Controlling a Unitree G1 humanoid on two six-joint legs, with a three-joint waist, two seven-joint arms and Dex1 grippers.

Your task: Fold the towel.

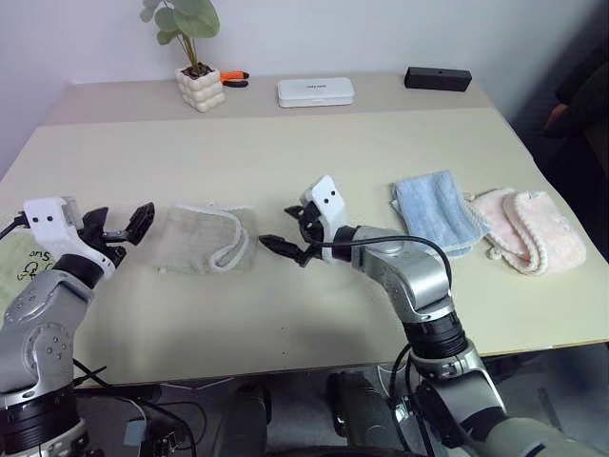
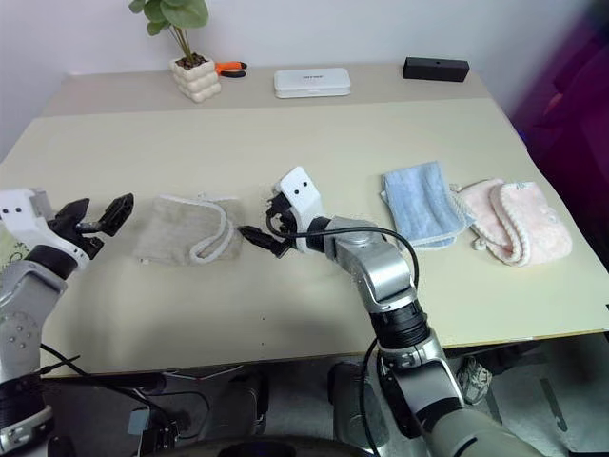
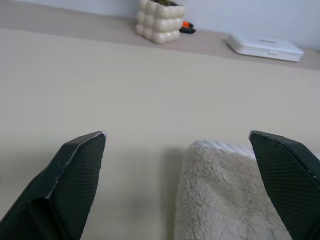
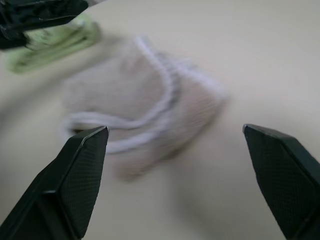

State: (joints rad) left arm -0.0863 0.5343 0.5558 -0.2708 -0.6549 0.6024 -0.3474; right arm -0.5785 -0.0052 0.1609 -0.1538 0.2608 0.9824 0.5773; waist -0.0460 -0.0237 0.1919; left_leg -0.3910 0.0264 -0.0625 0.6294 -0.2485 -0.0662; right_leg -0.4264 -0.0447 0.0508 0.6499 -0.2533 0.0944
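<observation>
Since the left gripper (image 1: pixel 122 228) and right gripper (image 1: pixel 290 238) hang released on either side of the folded beige towel (image 1: pixel 205 238) lying mid-table, its loose white-edged top layer could spring open, undoing the fold.

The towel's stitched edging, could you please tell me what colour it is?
White, against beige terry towel; clearest in the left eye view.

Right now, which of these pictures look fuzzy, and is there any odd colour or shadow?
Right wrist view: the towel is smeared by motion blur, while the right end effector stays crisp. Left wrist view: sharp on the fingertips, softer toward the white plant pot. Right eye view: purple tint at the far right edge. Left eye view: even light, soft shadows.
</observation>
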